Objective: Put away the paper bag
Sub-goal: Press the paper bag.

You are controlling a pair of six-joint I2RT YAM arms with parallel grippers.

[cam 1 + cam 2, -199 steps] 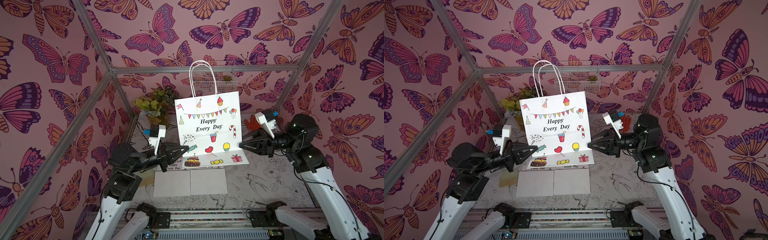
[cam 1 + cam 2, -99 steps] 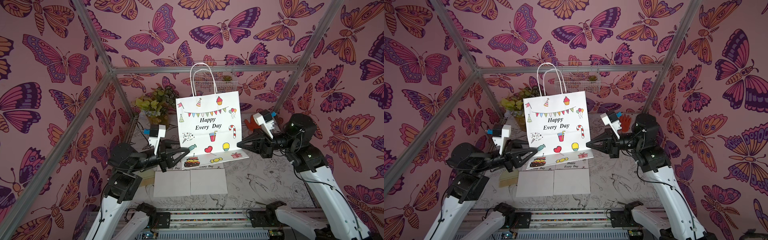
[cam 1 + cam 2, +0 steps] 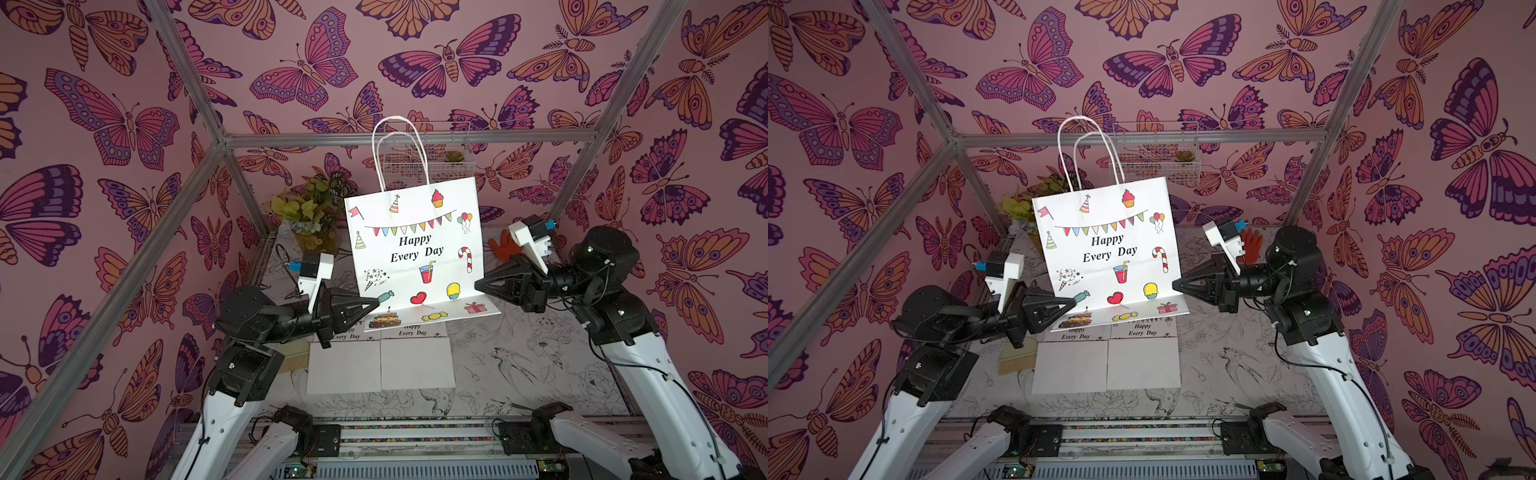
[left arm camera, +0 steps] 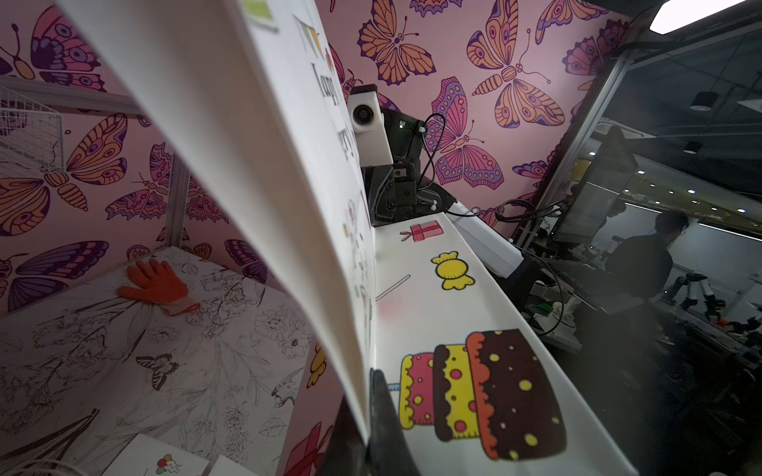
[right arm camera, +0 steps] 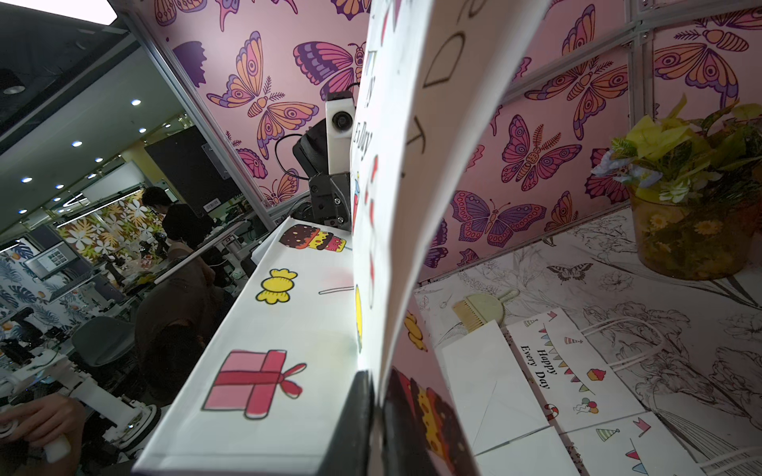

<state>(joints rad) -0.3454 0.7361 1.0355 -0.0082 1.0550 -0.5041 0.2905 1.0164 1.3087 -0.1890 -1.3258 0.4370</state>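
Paper bag [image 3: 415, 232] looked light, flimsy; left end effector [image 3: 376, 300] and right end effector [image 3: 477, 286] each pinched a lower side edge

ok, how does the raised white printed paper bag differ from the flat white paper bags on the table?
The raised white printed paper bag stands upright above the table; the flat white paper bags lie on it. The left hand grips the raised bag's lower corner, the right hand is at the other; no hand touches the flat bags. Both carry the same "Happy Every Day" print.
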